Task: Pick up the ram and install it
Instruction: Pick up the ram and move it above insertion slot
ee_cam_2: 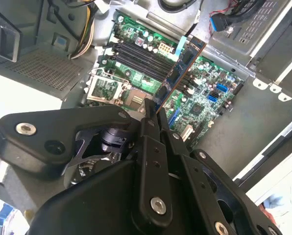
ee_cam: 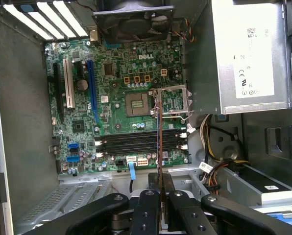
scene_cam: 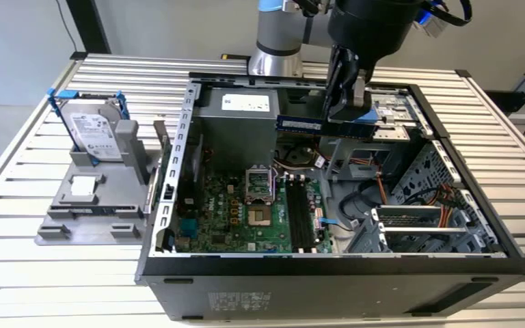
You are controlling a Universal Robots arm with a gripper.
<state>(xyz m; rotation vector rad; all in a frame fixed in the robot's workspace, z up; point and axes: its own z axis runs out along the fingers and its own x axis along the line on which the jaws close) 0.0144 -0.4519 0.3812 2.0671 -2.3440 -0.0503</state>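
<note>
Gripper [scene_cam: 349, 111] clamped on the ram [scene_cam: 301, 124], a long thin dark-blue stick with black chips, held level over the open case [scene_cam: 335, 263], green motherboard [ee_cam: 111, 98] and its black slots [ee_cam: 136, 142] beneath the gripper, pale printed label [ee_cam: 253, 54] on the power supply [ee_cam: 224, 73] off to one side

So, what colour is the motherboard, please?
The motherboard is green; the first wrist view shows it best.
</note>
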